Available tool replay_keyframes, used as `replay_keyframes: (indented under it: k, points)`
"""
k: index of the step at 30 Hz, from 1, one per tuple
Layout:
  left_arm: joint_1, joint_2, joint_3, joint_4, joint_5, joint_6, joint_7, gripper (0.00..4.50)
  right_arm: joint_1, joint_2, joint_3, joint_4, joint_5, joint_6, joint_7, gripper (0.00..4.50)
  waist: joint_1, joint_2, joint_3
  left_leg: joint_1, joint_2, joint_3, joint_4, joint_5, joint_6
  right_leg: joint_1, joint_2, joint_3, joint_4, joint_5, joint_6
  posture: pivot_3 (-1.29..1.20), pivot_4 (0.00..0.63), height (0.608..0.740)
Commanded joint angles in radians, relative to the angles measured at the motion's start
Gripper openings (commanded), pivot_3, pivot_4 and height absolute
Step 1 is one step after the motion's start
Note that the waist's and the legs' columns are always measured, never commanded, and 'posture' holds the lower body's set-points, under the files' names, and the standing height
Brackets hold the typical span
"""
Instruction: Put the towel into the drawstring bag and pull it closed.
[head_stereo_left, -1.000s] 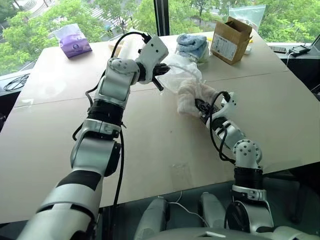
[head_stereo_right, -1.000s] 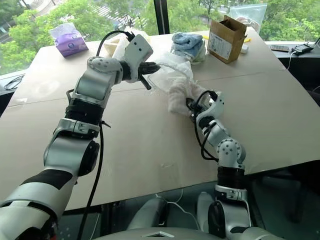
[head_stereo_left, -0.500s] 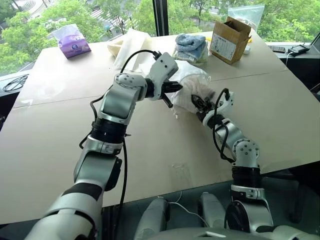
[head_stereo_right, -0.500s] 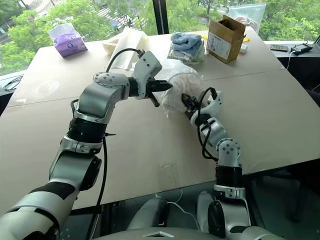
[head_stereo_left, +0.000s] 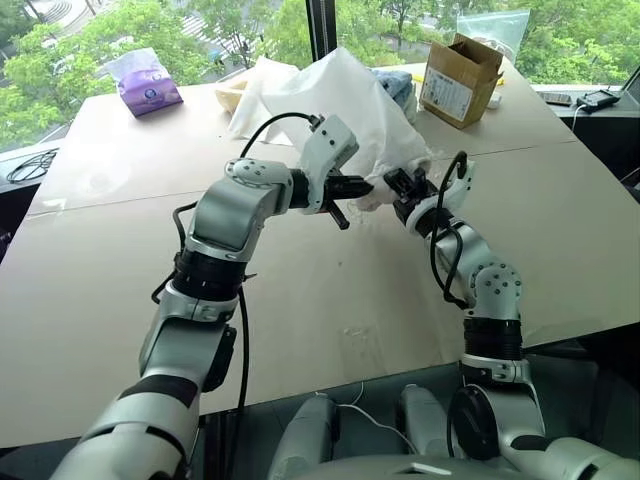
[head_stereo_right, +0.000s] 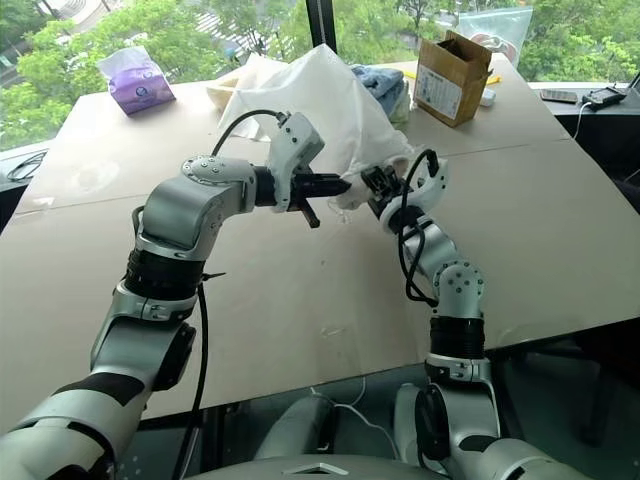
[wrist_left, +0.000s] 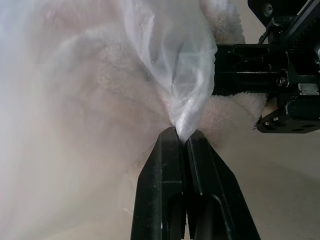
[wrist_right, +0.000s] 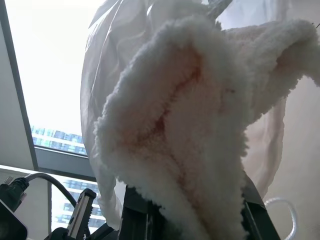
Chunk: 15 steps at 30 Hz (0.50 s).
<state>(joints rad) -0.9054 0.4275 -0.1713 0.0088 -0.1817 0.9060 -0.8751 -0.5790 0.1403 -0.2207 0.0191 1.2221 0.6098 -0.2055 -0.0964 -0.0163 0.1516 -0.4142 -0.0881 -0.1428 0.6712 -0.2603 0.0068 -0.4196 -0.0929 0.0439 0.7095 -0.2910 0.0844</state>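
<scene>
Insertion step: left claw (wrist_left: 181, 136) pinches drawstring bag (head_stereo_left: 350, 95) rim; right claw (head_stereo_left: 404, 190) grips towel (wrist_right: 200, 150). Next: push towel deeper.

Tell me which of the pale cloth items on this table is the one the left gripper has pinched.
The drawstring bag: thin, translucent white fabric bunched between the left gripper fingers, unlike the fluffy towel or the flat cream cloth.

white label on cardboard box (head_stereo_left: 446, 95), print too small to read, no legible text elsewhere
</scene>
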Motion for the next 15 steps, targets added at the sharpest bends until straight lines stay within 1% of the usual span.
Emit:
replay_keyframes:
  k: [1, 3, 5, 6, 7, 9, 12, 13, 15]
  points:
    - [-0.009, -0.001, 0.005, -0.042, -0.053, 0.030, -0.013, 0.02, -0.071, 0.053, 0.024, -0.024, -0.017, -0.029, 0.024, 0.00, 0.001, 0.000, 0.000, 0.000, 0.000, 0.000, 0.000, 0.000, 0.000, 0.000, 0.000, 0.000, 0.000, 0.000, 0.000, 0.00, 0.150, 0.740]
    - [-0.010, 0.000, 0.006, -0.057, -0.076, 0.039, -0.022, 0.02, -0.048, 0.019, 0.105, -0.061, -0.027, 0.054, 0.093, 0.00, -0.003, 0.000, 0.000, 0.000, 0.000, 0.000, 0.000, 0.000, 0.000, 0.000, 0.000, 0.000, 0.000, 0.000, 0.000, 0.00, 0.150, 0.740]
    - [-0.014, 0.004, 0.011, -0.061, -0.089, 0.033, -0.025, 0.02, -0.031, 0.003, 0.138, -0.076, -0.032, 0.105, 0.121, 0.00, -0.004, 0.000, 0.000, 0.000, 0.001, 0.001, 0.000, 0.000, 0.000, 0.000, 0.001, 0.001, 0.000, 0.000, 0.000, 0.00, 0.150, 0.740]
    - [-0.020, 0.005, 0.016, -0.057, -0.091, 0.028, -0.024, 0.02, -0.024, 0.003, 0.129, -0.069, -0.036, 0.108, 0.114, 0.00, -0.003, 0.000, 0.000, 0.000, 0.001, 0.001, -0.001, 0.000, 0.000, 0.000, 0.001, 0.001, 0.000, 0.000, 0.000, 0.00, 0.150, 0.740]
    - [-0.029, 0.010, 0.021, -0.046, -0.092, 0.020, -0.022, 0.02, -0.031, 0.017, 0.085, -0.041, -0.036, 0.078, 0.077, 0.00, -0.001, 0.000, 0.000, 0.000, 0.001, 0.001, -0.001, 0.000, 0.000, 0.000, 0.001, 0.001, 0.000, 0.000, 0.000, 0.00, 0.150, 0.740]
    - [-0.042, 0.020, 0.028, -0.024, -0.091, 0.005, -0.020, 0.02, -0.043, 0.042, 0.019, -0.006, 0.015, 0.068, 0.028, 0.00, 0.001, 0.000, 0.000, 0.000, 0.001, 0.001, 0.000, 0.000, 0.000, 0.000, 0.001, 0.001, 0.000, 0.000, 0.000, 0.00, 0.150, 0.740]
    - [-0.050, 0.035, 0.027, -0.006, -0.092, -0.020, -0.028, 0.02, -0.004, -0.032, 0.143, -0.091, 0.000, 0.216, 0.158, 0.00, 0.003, 0.001, 0.000, 0.000, 0.001, 0.001, 0.000, 0.000, 0.000, 0.000, 0.001, 0.001, -0.001, 0.000, 0.000, 0.00, 0.150, 0.740]
    - [-0.051, 0.039, 0.025, -0.003, -0.088, -0.036, -0.029, 0.02, -0.010, -0.037, 0.130, -0.083, -0.041, 0.178, 0.166, 0.00, 0.003, 0.001, 0.000, 0.000, 0.001, 0.001, 0.000, 0.000, 0.000, 0.000, 0.001, 0.001, -0.001, 0.000, 0.000, 0.00, 0.150, 0.740]
    - [-0.051, 0.042, 0.029, 0.003, -0.083, -0.080, -0.028, 0.02, -0.051, -0.019, 0.036, 0.017, -0.104, 0.061, 0.081, 0.00, 0.000, 0.001, 0.000, 0.000, 0.001, 0.000, -0.001, 0.000, 0.000, 0.000, 0.001, 0.000, -0.001, 0.000, 0.000, 0.00, 0.150, 0.740]
